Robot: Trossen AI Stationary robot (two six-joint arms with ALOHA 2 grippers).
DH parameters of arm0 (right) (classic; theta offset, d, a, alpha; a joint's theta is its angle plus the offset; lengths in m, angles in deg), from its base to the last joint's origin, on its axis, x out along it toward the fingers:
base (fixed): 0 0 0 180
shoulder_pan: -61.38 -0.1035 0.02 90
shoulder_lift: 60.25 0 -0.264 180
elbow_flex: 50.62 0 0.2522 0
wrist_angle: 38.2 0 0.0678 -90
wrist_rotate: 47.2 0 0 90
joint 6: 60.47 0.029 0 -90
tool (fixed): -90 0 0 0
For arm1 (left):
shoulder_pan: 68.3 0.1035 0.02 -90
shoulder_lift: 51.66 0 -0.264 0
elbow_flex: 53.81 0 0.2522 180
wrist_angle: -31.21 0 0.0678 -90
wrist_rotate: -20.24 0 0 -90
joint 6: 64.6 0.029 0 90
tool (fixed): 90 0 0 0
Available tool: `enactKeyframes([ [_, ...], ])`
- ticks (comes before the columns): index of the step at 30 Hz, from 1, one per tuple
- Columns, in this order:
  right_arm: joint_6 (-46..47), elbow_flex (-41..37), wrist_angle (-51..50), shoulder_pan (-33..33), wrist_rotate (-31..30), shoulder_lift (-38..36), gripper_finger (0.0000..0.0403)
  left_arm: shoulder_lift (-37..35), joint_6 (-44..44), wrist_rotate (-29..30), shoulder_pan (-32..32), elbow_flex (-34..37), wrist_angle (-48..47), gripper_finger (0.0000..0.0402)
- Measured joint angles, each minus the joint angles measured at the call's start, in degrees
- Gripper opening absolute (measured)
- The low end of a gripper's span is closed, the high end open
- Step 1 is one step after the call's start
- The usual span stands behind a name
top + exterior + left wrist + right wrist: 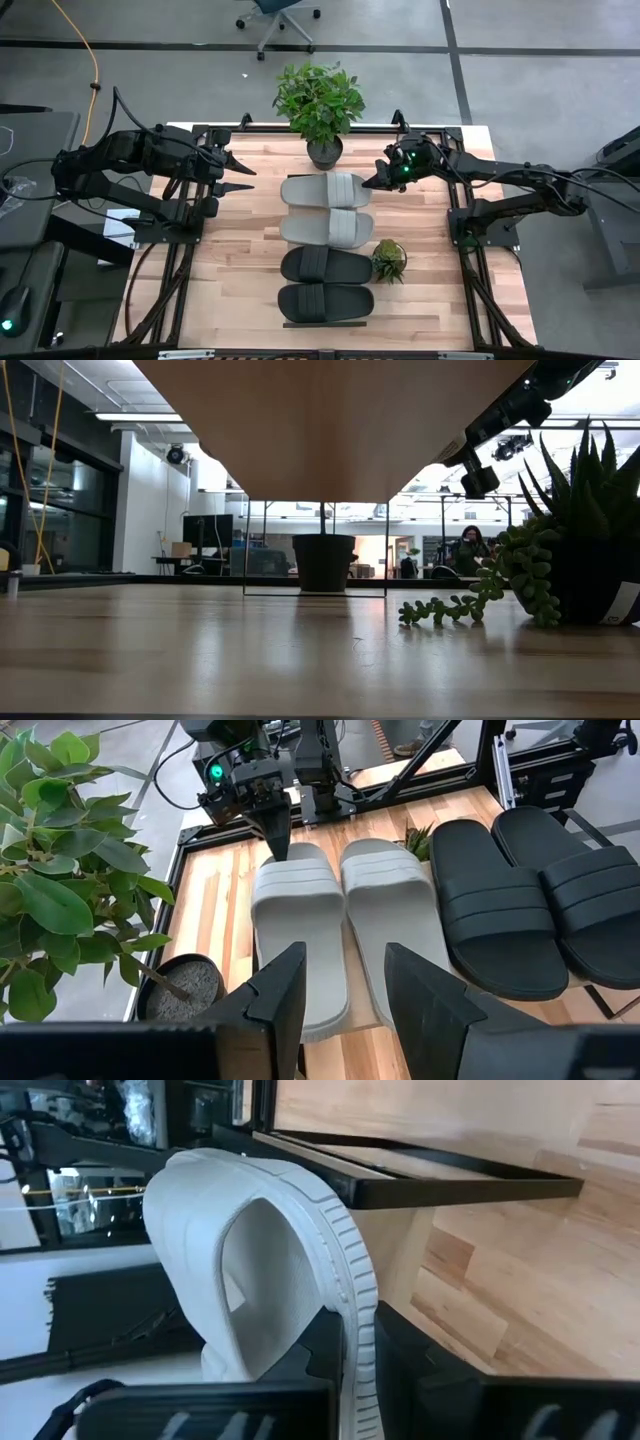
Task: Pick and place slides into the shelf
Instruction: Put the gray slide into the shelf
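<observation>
Four slides lie side by side across the shelf [325,323], whose pale underside fills the top of the low view [330,420]. The two grey ones [322,190] [325,227] are toward the far end and the two black ones [325,265] [325,302] toward the near end. My right gripper [368,183] [360,1330] is at the right-hand end of the farthest grey slide [300,910] and shut on it. My left gripper [245,178] [345,960] hovers open to the left of the grey slides, touching nothing. My right gripper pinches the farthest grey slide's sole rim [352,1295] at its strap end, the end toward the table's right. One finger [325,1355] is on the footbed side and the other [405,1360] on the underside. The fingers come slanting down from the right, along the slide, which lies flat on the shelf.
A tall potted plant [320,100] stands at the shelf's far end. A small succulent [388,260] [560,550] sits on the table right of the black slides. Black frame rails run along both table sides. Bare tabletop lies left of the shelf [240,270].
</observation>
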Motion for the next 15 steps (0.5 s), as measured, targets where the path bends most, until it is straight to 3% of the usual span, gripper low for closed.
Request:
enactKeyframes([
  [6,-0.2,-0.1,-0.2,0.1,3.1,0.0,0.0010,0.0,0.0,0.0,0.0,0.0,0.0,0.0127],
  [15,-0.8,-0.1,-0.2,0.9,3.0,0.0,0.0010,0.0,0.0,0.0,0.0,0.0,0.0,0.0127],
])
